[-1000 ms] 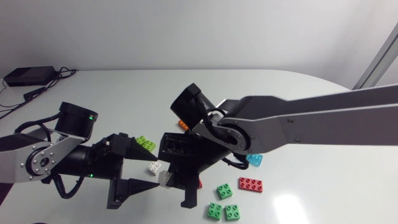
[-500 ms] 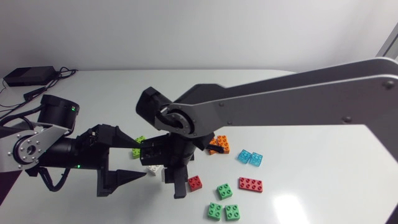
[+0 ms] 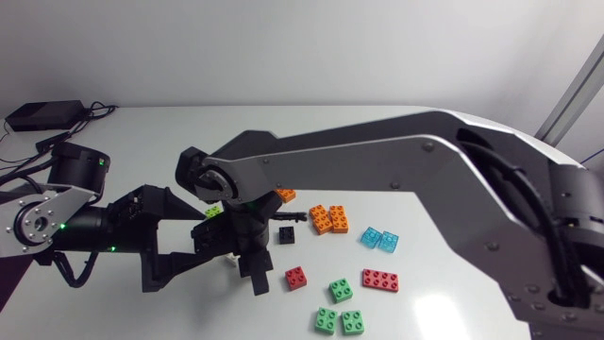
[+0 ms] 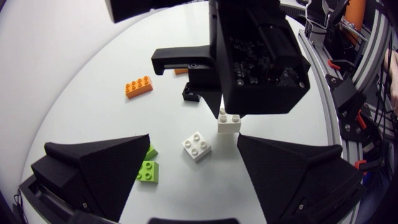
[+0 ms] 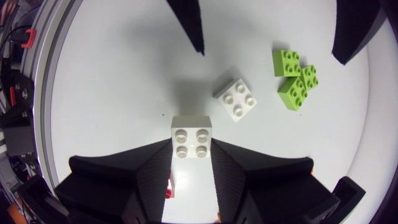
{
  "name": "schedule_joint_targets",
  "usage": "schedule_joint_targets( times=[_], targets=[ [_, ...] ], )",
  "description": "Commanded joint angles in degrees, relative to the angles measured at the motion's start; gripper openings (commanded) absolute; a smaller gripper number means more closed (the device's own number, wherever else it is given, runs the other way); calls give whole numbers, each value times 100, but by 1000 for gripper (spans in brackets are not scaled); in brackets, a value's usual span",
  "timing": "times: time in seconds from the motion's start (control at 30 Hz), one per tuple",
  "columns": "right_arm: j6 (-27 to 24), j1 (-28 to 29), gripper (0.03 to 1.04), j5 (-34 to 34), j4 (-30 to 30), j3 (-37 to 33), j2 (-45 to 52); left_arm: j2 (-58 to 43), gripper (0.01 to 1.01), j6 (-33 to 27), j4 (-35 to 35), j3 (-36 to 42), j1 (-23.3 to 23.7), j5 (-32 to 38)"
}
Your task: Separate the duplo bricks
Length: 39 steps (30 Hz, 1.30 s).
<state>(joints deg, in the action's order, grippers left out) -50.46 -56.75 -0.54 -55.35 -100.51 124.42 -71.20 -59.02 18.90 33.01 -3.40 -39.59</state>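
Observation:
My right gripper (image 5: pixel 191 147) is shut on a white two-by-two brick (image 5: pixel 191 138), held just above the table; the same brick (image 4: pixel 228 121) shows under that gripper in the left wrist view. A second white brick (image 4: pixel 197 146) lies loose on the table between the wide-apart fingers of my open left gripper (image 4: pixel 194 138), touching neither. From above, my left gripper (image 3: pixel 200 238) faces my right gripper (image 3: pixel 243 257) tip to tip, and the white bricks are mostly hidden there. Three lime green bricks (image 5: pixel 292 74) lie beside the left gripper's finger.
Orange bricks (image 3: pixel 328 218), a small black brick (image 3: pixel 286 234), a light blue pair (image 3: pixel 379 239), red bricks (image 3: pixel 379 280) and green bricks (image 3: pixel 341 290) lie scattered to the right of the grippers. Another orange brick (image 4: pixel 138 86) lies farther ahead of my left gripper.
My left gripper has opened wider and pulled back to the left. The right arm has swung left with the white brick in its grip, and the other white brick now lies alone on the table.

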Motion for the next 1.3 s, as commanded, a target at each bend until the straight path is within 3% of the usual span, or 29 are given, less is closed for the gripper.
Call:
schedule_joint_targets(
  times=[0.0, 0.2, 0.53, 0.77, 0.93, 1.27],
  targets=[
    [-184, -82, 187, -87, -178, -285, 302, 27, 979, -232, 62, 144, 94, 22],
    [-201, -134, 193, -166, -248, -496, 575, 27, 979, -434, 132, 144, 305, 22],
    [-201, -152, 489, -193, -309, -628, 794, 36, 979, -628, 176, 74, 577, 22],
    [-122, -178, 869, -193, -283, -619, 759, 80, 979, -672, 185, 56, 674, 13],
    [-43, -152, 992, -184, -28, -382, 451, 185, 979, -628, 229, 56, 718, 13],
    [431, 129, 993, -193, 930, 673, -902, 757, 979, -347, 422, 144, 779, 13]
  ],
)
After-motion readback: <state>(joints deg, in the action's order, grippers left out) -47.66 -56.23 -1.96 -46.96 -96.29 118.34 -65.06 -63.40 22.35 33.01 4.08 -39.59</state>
